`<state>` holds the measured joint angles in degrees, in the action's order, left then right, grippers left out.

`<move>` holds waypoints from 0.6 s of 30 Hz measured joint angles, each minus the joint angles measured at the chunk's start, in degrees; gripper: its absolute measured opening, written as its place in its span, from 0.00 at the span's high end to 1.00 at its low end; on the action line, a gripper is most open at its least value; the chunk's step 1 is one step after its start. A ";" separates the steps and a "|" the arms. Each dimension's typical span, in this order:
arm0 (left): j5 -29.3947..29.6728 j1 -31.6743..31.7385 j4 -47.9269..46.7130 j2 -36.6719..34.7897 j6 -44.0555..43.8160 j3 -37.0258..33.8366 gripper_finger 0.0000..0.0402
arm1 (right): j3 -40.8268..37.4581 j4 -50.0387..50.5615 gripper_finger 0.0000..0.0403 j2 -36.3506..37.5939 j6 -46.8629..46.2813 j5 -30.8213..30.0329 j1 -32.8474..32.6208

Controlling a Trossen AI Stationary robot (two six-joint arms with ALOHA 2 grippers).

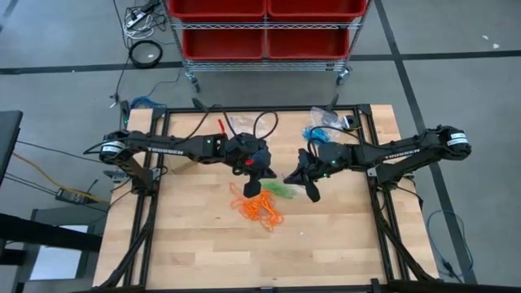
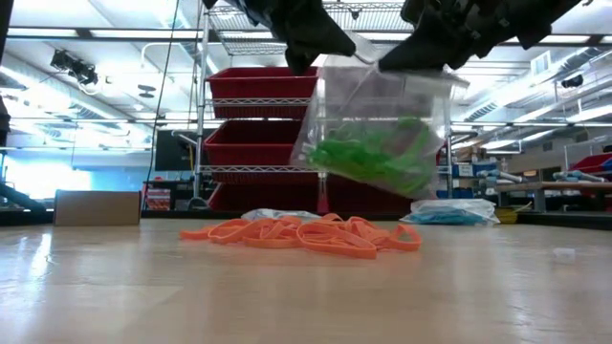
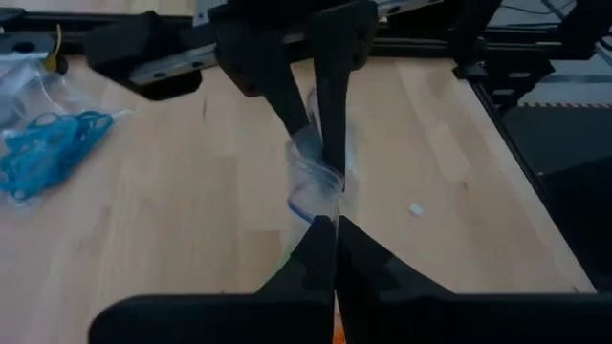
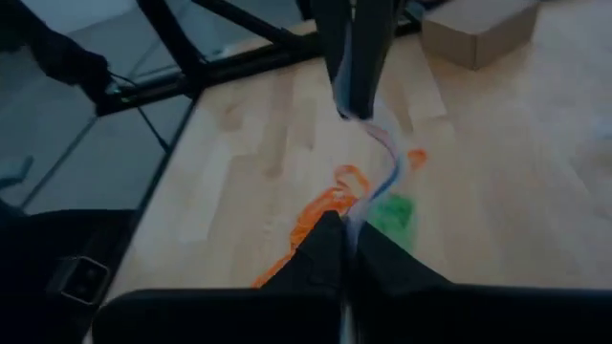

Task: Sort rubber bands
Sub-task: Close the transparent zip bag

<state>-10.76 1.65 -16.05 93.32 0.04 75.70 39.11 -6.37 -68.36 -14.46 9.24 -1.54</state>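
A clear plastic bag point(image 2: 378, 134) with green rubber bands point(image 2: 373, 153) inside hangs above the table's middle. Both grippers are shut on its top edge: my left gripper point(image 2: 316, 48) at the end toward the table's left, my right gripper point(image 2: 430, 48) at the end toward the table's right. The high view shows the bag point(image 1: 281, 189) between my left gripper point(image 1: 252, 185) and right gripper point(image 1: 308, 185). A loose pile of orange rubber bands point(image 1: 256, 207) lies on the wood just under and in front of the bag. My left gripper pinches the bag's top edge point(image 3: 320, 205) between its two fingers, slanting down from the table's left side. The bag hangs below, clear of the table. My right gripper pinches the same top edge at the opposite end point(image 4: 361, 212), slanting down from the table's right. The rim runs wavy and slack between the two holds.
Blue rubber bands in another clear bag point(image 1: 321, 130) lie at the far right of the table. A further clear bag point(image 1: 240, 124) lies at the far middle. A wire rack with red bins point(image 1: 264, 32) stands beyond the far edge. Bare wood point(image 1: 203, 244) stretches along the near side.
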 joint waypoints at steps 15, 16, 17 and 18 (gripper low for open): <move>-0.38 -0.31 -1.33 -2.02 0.25 0.99 1.00 | 0.00 -3.82 0.72 0.00 -0.30 3.66 -0.24; -0.38 -0.45 -2.30 -2.24 0.69 1.29 1.00 | 0.00 -4.17 0.70 0.00 -0.68 4.15 -0.24; -0.36 -0.60 -2.60 -2.40 1.01 1.76 1.00 | 0.00 -4.59 0.68 0.00 -0.94 4.32 -0.24; -0.39 -0.70 -2.66 -2.53 1.04 2.42 1.00 | 0.00 -4.89 0.67 0.00 -0.97 4.40 -0.24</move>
<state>-11.15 0.95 -18.71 90.79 1.08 78.13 39.11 -11.26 -68.36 -15.43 13.64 -1.78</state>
